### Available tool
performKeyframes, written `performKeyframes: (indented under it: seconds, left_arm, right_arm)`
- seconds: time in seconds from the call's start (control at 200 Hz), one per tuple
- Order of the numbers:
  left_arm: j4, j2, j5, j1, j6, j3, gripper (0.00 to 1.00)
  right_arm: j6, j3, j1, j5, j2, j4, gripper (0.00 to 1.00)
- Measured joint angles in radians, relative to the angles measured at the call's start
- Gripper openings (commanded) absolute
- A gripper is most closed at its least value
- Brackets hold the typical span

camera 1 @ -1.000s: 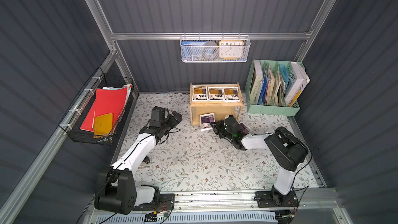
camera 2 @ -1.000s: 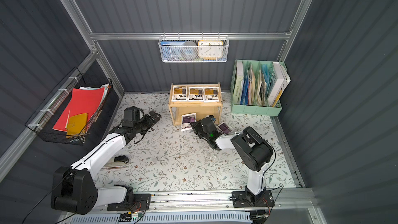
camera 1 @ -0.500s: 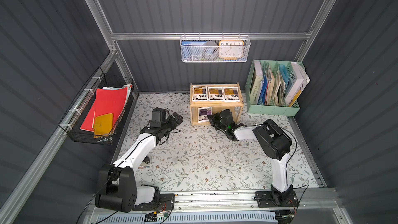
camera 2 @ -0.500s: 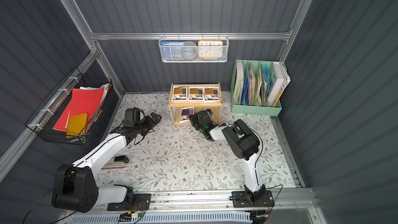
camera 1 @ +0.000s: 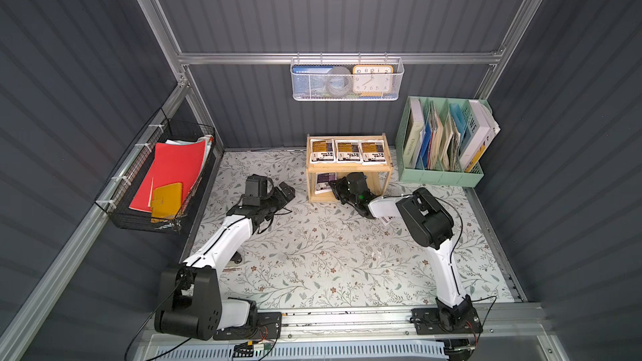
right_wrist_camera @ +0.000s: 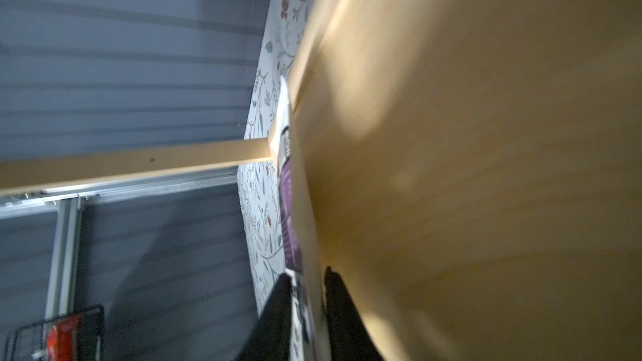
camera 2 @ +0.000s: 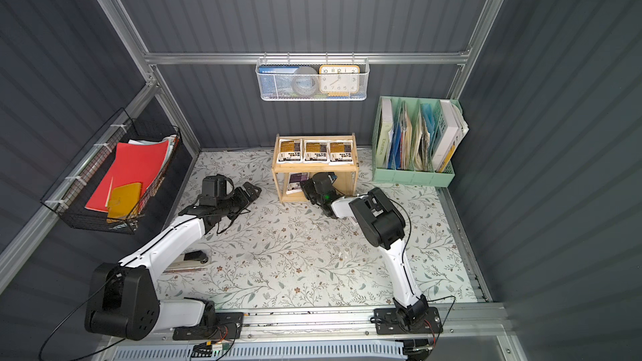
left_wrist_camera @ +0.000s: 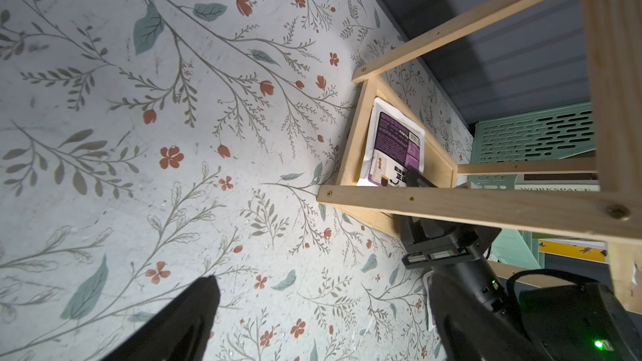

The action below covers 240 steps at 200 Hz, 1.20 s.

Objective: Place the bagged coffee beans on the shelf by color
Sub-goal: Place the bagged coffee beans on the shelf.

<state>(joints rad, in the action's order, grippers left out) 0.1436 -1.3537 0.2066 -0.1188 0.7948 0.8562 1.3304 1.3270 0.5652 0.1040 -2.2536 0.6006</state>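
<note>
The wooden shelf (camera 1: 349, 168) (camera 2: 314, 168) stands at the back of the mat. Three yellow-orange bagged coffee beans (camera 1: 348, 151) (camera 2: 316, 151) lie side by side on its top tray. A purple bag (camera 1: 324, 182) (left_wrist_camera: 396, 144) (right_wrist_camera: 290, 203) lies flat on the lower tier. My right gripper (camera 1: 335, 187) (right_wrist_camera: 306, 272) reaches into that tier, open, its fingers on either side of the bag's near edge. Another purple bag (camera 1: 388, 218) lies on the mat, mostly hidden under the right arm. My left gripper (camera 1: 285, 196) (left_wrist_camera: 323, 324) hovers open and empty over the mat left of the shelf.
A mint-green file organizer (camera 1: 444, 171) full of books stands right of the shelf. A black wire basket (camera 1: 163, 175) with a red folder hangs on the left wall. On the back wall hangs a white mesh basket (camera 1: 347, 79) holding a clock.
My right gripper carried the purple bag from the mat in front of the shelf into the lower tier, and its jaws have parted. The left arm has hardly moved.
</note>
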Motion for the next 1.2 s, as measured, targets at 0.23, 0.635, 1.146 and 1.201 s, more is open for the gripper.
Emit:
performKeyframes:
  seconds: [0.23,0.635,1.146,1.201]
  left_arm:
    - [-0.006,0.0,0.003,0.0,0.0,-0.015,1.0]
    - [-0.016,0.003,0.006,0.0,0.0,-0.021,1.0]
    - [0.005,0.049,-0.01,0.0,-0.039,-0.028,1.0]
    - [0.014,0.06,-0.021,0.0,-0.054,-0.028,1.0]
  right_arm:
    - [-0.035,-0.016,0.001,-0.007,0.031,-0.018,0.64]
    - [-0.075,-0.128,0.002,-0.027,0.138,-0.056,0.74]
    - [-0.095,-0.452,0.07,-0.014,0.456,-0.024,0.75]
    - [-0.095,-0.512,0.07,-0.016,0.519,-0.02,0.75]
